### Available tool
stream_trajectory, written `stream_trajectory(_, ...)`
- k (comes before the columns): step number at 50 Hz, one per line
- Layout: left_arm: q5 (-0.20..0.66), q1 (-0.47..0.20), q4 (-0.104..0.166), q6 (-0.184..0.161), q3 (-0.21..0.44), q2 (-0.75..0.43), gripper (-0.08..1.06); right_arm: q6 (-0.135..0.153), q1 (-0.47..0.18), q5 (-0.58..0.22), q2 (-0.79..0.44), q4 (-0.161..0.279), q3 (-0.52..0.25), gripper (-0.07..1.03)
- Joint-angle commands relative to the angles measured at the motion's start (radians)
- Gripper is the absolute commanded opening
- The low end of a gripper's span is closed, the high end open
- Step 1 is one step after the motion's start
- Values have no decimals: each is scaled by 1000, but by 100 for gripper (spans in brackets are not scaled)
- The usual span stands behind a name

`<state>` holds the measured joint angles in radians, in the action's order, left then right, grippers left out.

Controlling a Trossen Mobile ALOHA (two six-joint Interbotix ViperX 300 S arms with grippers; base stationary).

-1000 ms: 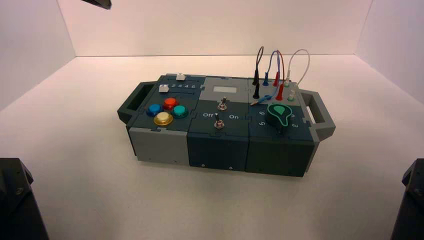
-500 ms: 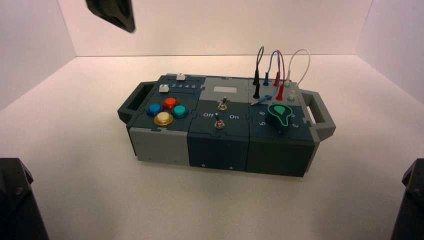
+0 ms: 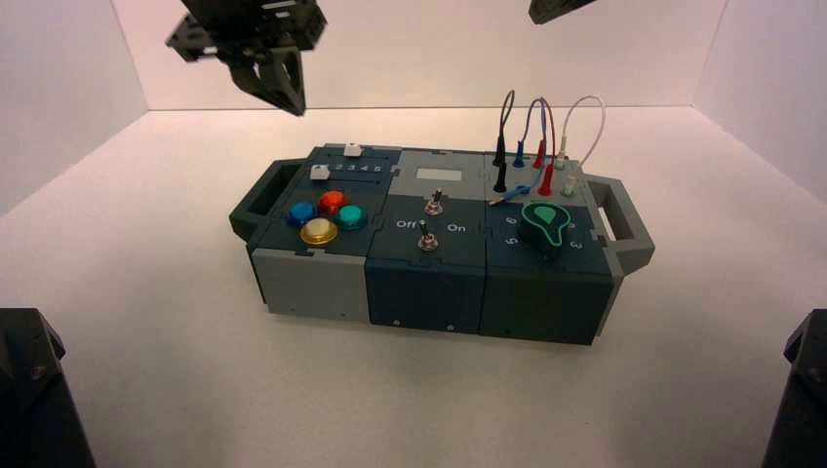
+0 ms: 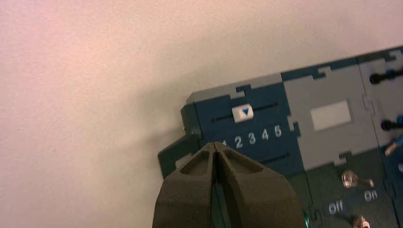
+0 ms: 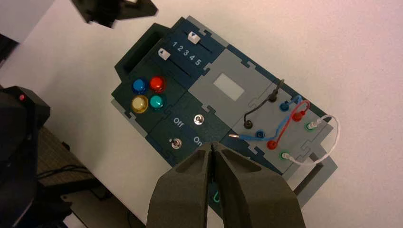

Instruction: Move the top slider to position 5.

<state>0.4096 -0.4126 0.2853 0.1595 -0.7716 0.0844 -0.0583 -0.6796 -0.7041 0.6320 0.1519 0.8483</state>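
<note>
The top slider (image 3: 352, 150) is a small white knob on the far track of the box's slate-blue left panel. In the left wrist view its blue arrow (image 4: 244, 113) sits between the digits 2 and 3. Position 5 (image 4: 277, 131) ends the printed number row, to the knob's right in the high view. My left gripper (image 3: 286, 96) hangs low behind the box's left end, shut and empty, fingertips together (image 4: 216, 146). My right gripper (image 5: 212, 145) is shut and empty high over the box's front; only its arm (image 3: 558, 8) shows at the high view's top edge.
The twin white knob (image 3: 318, 174) sits on the nearer track. Blue, red, yellow and teal round buttons (image 3: 319, 232) lie in front. Two toggle switches (image 3: 434, 203), a green dial (image 3: 544, 224) and looped wires (image 3: 541, 136) fill the middle and right. Dark carry handles (image 3: 261, 195) stick out at each end.
My left gripper has come down into view from the top left and moved right toward the box. The right arm's tip has appeared at the top edge.
</note>
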Motion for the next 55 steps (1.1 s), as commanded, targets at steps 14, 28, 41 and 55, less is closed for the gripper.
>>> stream_trajectory(14,-89,-31,41,-8,72,-97,-3,3,-6,18,-2,6,0,-2)
stream_trajectory(28,-103,-32,57,-23,84,-152,-3,3,-6,20,-5,15,5,-2)
stream_trajectory(41,-103,-43,58,-23,94,-183,-3,9,-6,81,-6,15,28,-2)
stream_trajectory(55,-103,-58,64,-26,112,-207,-3,11,-6,95,-6,11,28,-2)
